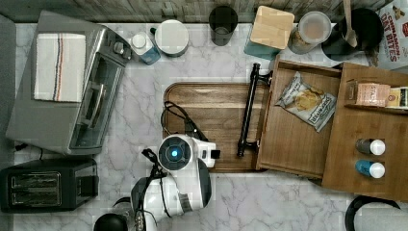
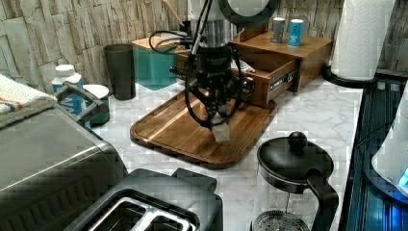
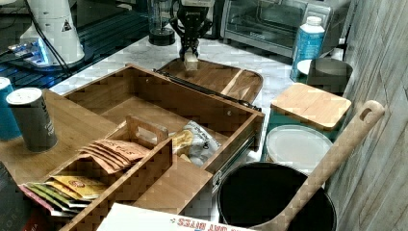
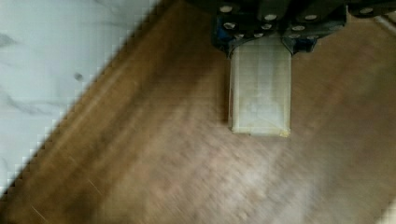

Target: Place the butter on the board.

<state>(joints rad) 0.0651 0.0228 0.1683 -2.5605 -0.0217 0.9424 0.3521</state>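
White marble tabletop (image 1: 288, 202) all round, and over the large dark brown rectangular wooden board (image 2: 178, 126) hangs the arm. Its black fingers (image 4: 287, 43) are clenched on 1 pale, wrapped rectangular block of butter (image 4: 260, 91), gripped at its upper end, the rest hanging below the fingertips. The left view puts the block's lower end at or just above the wood beneath the fingers; contact I can't confirm. It looks light, soft and a bit slick in its wrapper, so a gentle squeeze across the 2 long flat sides suits it.
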